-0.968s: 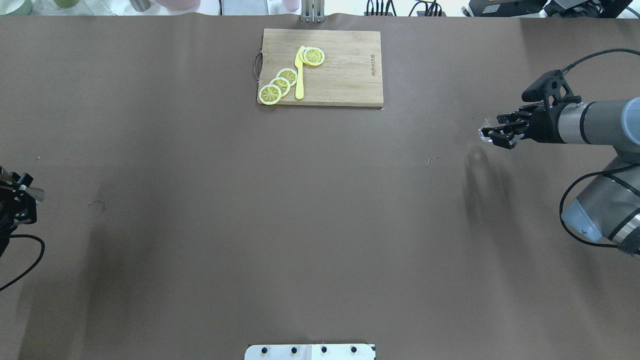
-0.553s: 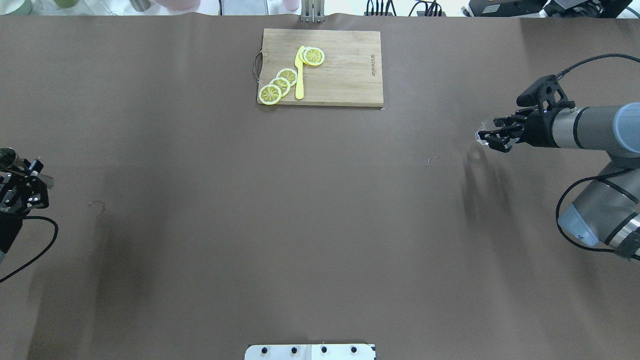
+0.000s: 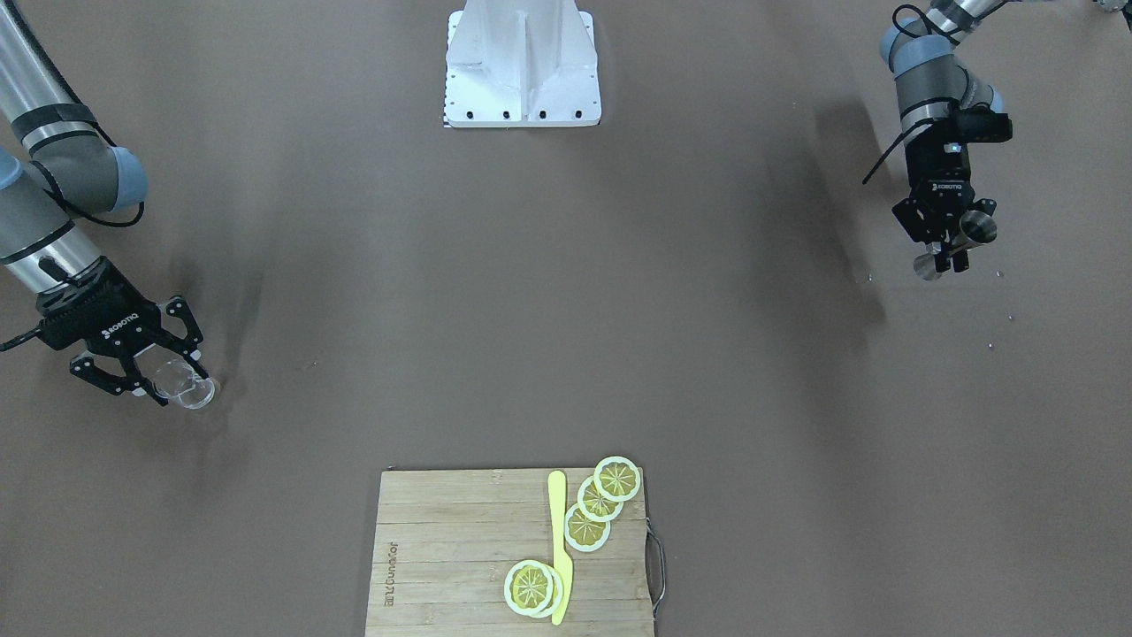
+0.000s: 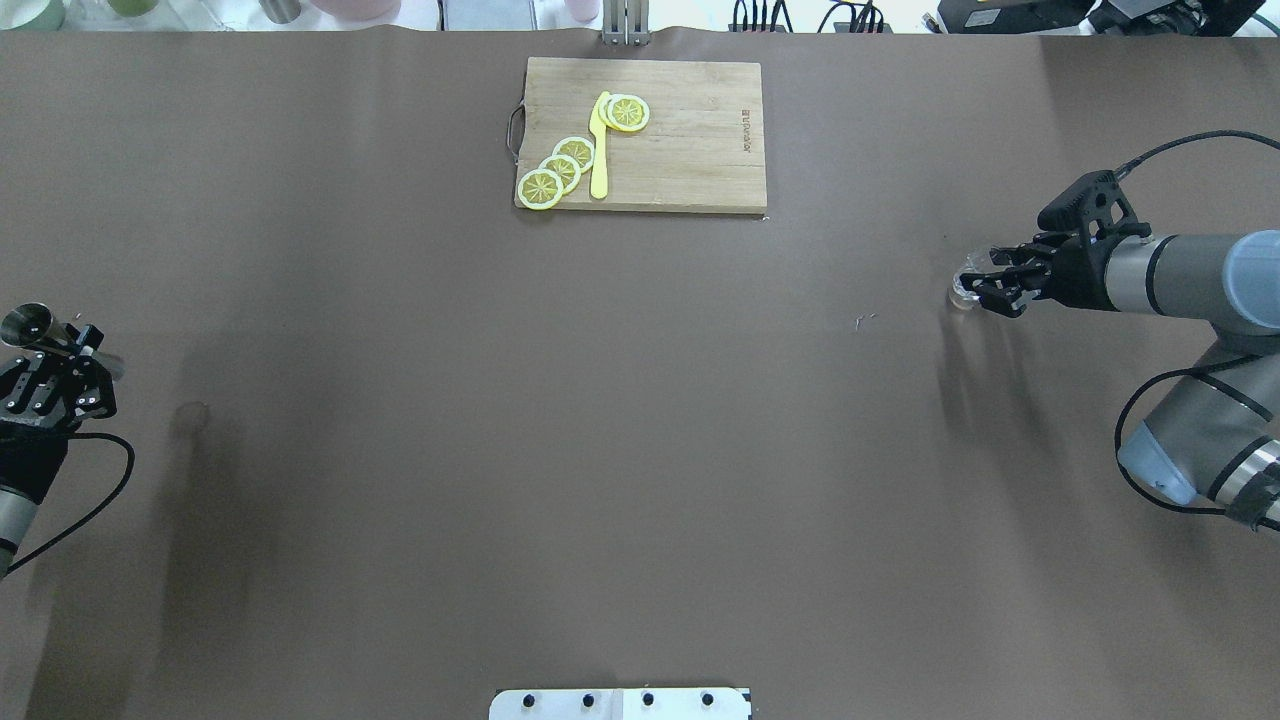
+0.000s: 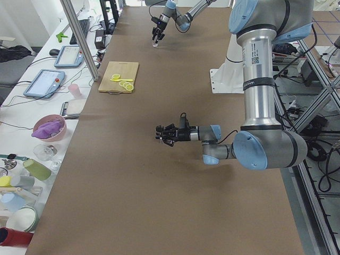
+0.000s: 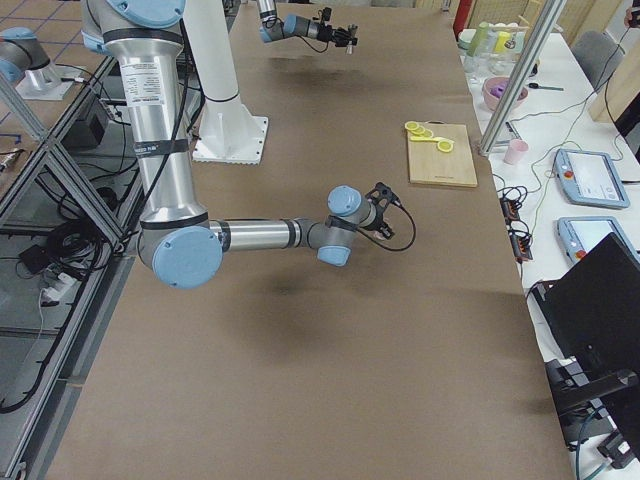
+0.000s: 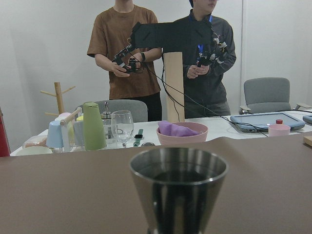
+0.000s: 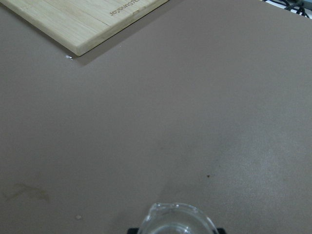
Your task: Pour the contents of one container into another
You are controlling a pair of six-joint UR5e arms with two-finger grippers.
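Note:
The steel jigger (image 4: 28, 326) is held at its waist by my left gripper (image 4: 72, 348), which is shut on it above the table's far left side. It also shows as the jigger (image 3: 977, 227) in the left gripper (image 3: 951, 255). In the left wrist view the jigger (image 7: 178, 181) stands upright, mouth up. My right gripper (image 4: 985, 285) is shut on the clear glass tumbler (image 4: 962, 290), low over the table at the right. The same tumbler (image 3: 190, 389) sits in the right gripper (image 3: 172, 376), and its rim (image 8: 175, 220) fills the bottom edge of the right wrist view.
A wooden cutting board (image 4: 690, 140) with lemon slices (image 4: 560, 168) and a yellow knife (image 4: 599, 150) lies at the far middle. The robot's white base (image 4: 620, 703) is at the near edge. Two people (image 7: 161, 63) stand beyond a side table with cups.
The left gripper has carried the jigger farther from the robot and slightly inward. The right gripper has brought the tumbler down closer to the table.

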